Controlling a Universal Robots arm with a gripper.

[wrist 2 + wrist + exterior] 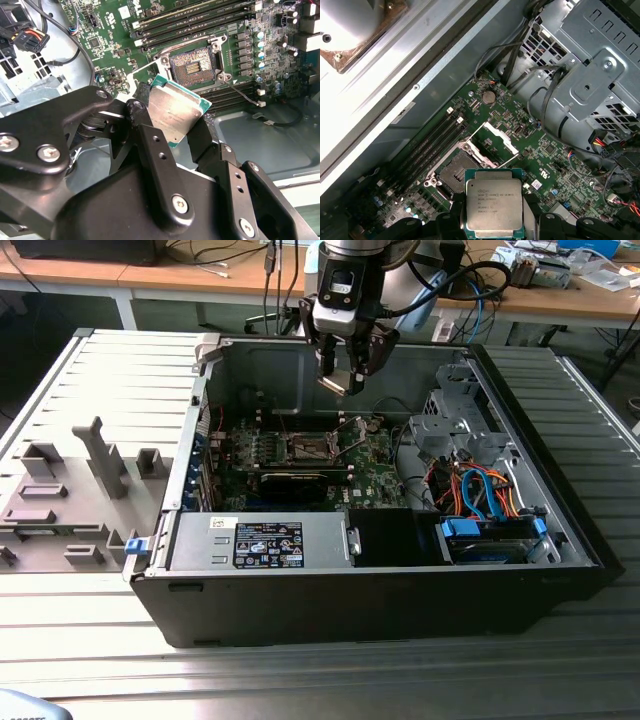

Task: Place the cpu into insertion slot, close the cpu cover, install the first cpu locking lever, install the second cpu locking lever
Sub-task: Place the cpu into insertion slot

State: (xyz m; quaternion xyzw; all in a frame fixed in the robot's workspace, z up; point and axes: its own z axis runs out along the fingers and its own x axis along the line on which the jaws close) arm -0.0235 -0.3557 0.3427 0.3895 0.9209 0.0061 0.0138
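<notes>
The gripper hangs over the open computer case, which lies on its side on the slatted metal table. Its black fingers are pinching the cpu by two opposite edges, with the silver top facing the first wrist view. The chip sits tilted in the air, well above the green circuit board and clear of it. Below it, the insertion slot lies bare with its dark centre exposed. The cpu cover stands swung up on its hinge beside the slot.
</notes>
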